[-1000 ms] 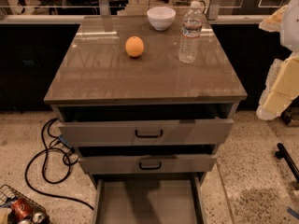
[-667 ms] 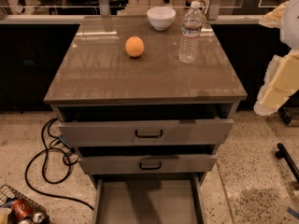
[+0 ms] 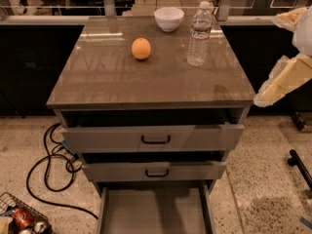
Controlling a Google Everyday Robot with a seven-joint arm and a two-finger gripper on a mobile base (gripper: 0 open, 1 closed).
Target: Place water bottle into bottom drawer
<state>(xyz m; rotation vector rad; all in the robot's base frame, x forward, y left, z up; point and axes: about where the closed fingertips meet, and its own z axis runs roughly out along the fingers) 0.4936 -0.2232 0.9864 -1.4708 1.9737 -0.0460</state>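
The water bottle [image 3: 200, 33] stands upright on the cabinet top at the back right, next to a white bowl [image 3: 169, 18]. It is clear ribbed plastic with a white cap. The bottom drawer [image 3: 156, 211] is pulled out at the foot of the cabinet, showing a plain grey floor with nothing in it. My gripper [image 3: 285, 82] is a pale shape at the right edge of the view, beside the cabinet's right side at about top height. It is well to the right of the bottle and not touching it.
An orange [image 3: 141, 48] lies on the cabinet top [image 3: 146, 82], left of the bottle. The two upper drawers [image 3: 156, 139] with black handles stand partly open. Black cables [image 3: 48, 169] and a wire basket with cans [image 3: 22, 218] lie on the floor at the left.
My gripper has shifted a little up and to the left, toward the cabinet. The bottle, bowl, orange and drawers have not moved.
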